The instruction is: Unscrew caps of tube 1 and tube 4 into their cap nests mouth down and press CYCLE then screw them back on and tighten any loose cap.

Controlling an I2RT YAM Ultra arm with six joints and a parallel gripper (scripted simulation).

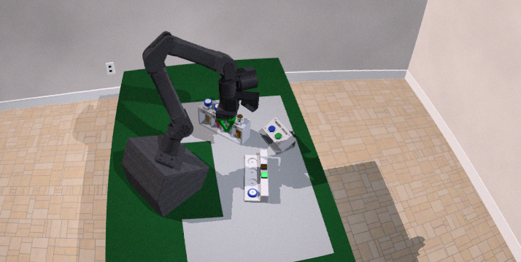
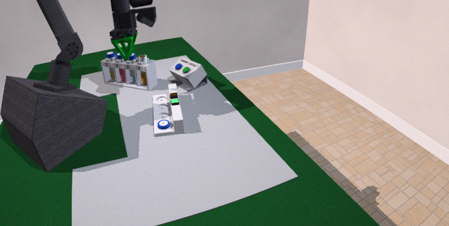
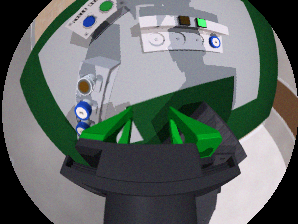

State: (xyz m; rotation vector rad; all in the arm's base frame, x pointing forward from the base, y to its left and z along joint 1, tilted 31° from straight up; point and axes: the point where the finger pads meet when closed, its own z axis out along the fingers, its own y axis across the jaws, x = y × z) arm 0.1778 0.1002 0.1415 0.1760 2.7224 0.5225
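I see my gripper (image 2: 125, 55) half open and empty above the decapping station (image 2: 151, 77); tube 4 (image 2: 143, 67) stands uncapped, green lamp (image 2: 175, 101) lit.

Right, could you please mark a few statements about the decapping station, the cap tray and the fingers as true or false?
1. The green lamp on the console is lit. True.
2. All four tubes in the decapping station carry caps. False: the amber tube at the end nearest the key desk stands uncapped.
3. The fingers are shut on a cap. False: the gripper is above the station, fingers apart with nothing between them.
4. One blue cap lies in the cap tray. True.
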